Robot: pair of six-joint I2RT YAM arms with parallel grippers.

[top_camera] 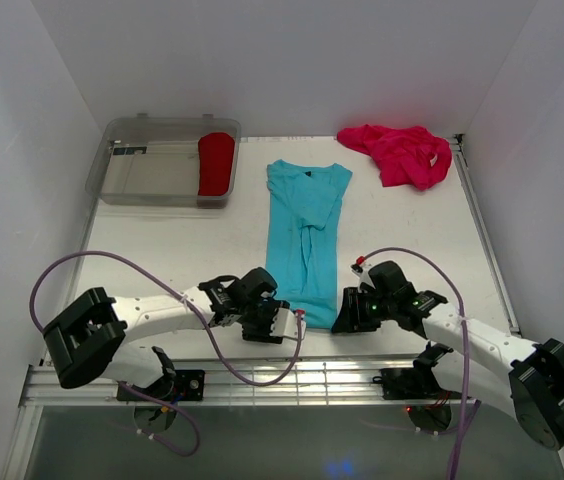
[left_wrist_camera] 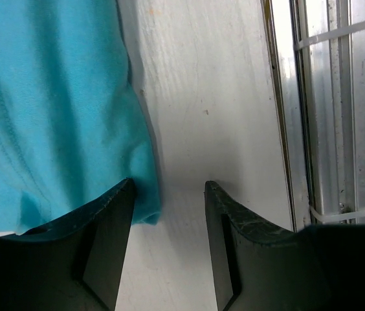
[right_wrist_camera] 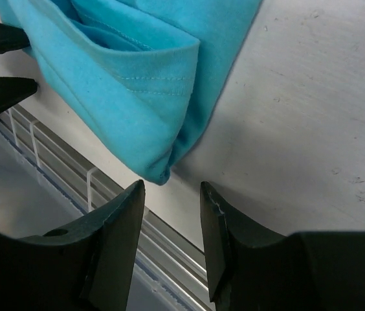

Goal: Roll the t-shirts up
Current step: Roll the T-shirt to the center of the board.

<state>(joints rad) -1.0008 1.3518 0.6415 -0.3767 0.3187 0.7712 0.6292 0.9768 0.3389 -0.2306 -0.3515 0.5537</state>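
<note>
The turquoise t-shirt (top_camera: 305, 225) lies folded in a long narrow strip down the middle of the table, collar far, hem near. My left gripper (top_camera: 295, 322) is open at the hem's near left corner; the left wrist view shows that corner (left_wrist_camera: 145, 207) against one finger (left_wrist_camera: 108, 220). My right gripper (top_camera: 338, 320) is open at the hem's near right corner (right_wrist_camera: 160, 172), just short of the cloth. The magenta t-shirt (top_camera: 399, 152) lies crumpled at the far right. The red t-shirt (top_camera: 216, 163) lies rolled inside the clear bin (top_camera: 142, 172).
The clear plastic bin stands at the far left of the table. A metal rail (top_camera: 302, 380) runs along the near edge, also in the left wrist view (left_wrist_camera: 328, 110). White walls close in both sides. Purple cables loop over both arms.
</note>
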